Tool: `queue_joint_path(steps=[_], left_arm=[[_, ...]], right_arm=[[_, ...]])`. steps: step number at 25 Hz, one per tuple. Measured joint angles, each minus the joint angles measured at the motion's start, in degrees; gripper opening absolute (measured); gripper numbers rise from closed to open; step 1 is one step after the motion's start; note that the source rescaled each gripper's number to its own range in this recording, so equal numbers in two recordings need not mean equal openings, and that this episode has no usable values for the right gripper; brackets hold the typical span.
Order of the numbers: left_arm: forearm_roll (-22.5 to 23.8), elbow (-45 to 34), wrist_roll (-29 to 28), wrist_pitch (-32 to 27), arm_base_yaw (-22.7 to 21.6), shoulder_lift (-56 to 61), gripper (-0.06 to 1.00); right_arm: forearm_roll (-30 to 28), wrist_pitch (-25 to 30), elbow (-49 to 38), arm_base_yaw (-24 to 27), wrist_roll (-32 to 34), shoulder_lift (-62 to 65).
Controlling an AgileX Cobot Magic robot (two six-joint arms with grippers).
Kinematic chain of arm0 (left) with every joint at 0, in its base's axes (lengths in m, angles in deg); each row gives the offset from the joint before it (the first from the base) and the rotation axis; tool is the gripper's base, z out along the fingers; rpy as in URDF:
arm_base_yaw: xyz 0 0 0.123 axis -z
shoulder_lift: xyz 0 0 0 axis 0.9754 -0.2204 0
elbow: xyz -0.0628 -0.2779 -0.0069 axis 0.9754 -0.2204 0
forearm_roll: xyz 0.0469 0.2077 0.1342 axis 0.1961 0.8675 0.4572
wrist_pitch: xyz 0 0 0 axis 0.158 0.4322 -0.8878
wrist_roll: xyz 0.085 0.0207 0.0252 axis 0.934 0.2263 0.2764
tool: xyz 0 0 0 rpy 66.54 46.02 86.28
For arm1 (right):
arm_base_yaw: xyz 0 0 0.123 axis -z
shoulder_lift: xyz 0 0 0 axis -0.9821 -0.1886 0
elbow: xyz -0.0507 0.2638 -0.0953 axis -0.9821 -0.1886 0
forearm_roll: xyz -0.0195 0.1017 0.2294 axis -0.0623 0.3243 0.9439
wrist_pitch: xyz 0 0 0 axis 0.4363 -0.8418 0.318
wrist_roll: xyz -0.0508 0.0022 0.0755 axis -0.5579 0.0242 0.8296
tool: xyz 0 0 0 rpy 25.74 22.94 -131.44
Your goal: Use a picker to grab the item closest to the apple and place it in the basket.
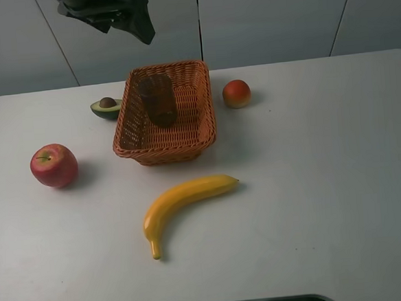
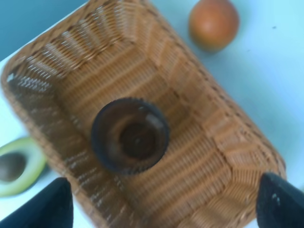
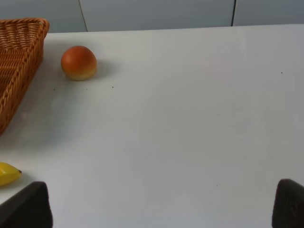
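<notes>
The left arm (image 1: 108, 11) hangs high over the far edge of the white table (image 1: 327, 183), above the wicker basket (image 1: 203, 133). Seen from its wrist, the left gripper (image 2: 161, 202) is released, its two dark fingers (image 2: 45, 204) spread wide and holding nothing. A brown cup (image 1: 158, 100) stands upright in the basket, toward its far left side. The avocado half (image 1: 106, 107) lies cut side up just beside the basket's left wall; I can't tell whether they touch. It is the nearest thing to the red apple (image 1: 53, 165), which sits well left of the basket and a little nearer. The banana (image 1: 185, 201) lies near of the basket, and an orange fruit (image 1: 236, 93) sits just to its right. The right gripper (image 3: 156, 205) is spread and empty too, over bare table.
</notes>
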Motion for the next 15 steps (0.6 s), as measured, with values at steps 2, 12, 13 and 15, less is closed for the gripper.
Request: queue_joint_path(steps=[2,12,13,15], left_arm=[[0.12,-0.16,0.00,-1.79,-2.39,1.75,0.99],[0.91,-11.78,-1.73,-2.37,-17.48,14.42,0.99],[0.91,-13.11,-2.13,-2.37,-18.91,16.12,0.99],[0.91,-16.53,-2.77,-2.37,-20.86,19.62,0.99]], right_arm=[[0.00,0.00,0.00,0.00,0.00,0.00],[0.00,0.00,0.00,0.00,0.00,0.00],[0.00,0.00,0.00,0.00,0.00,0.00],[0.00,0.00,0.00,0.00,0.00,0.00]])
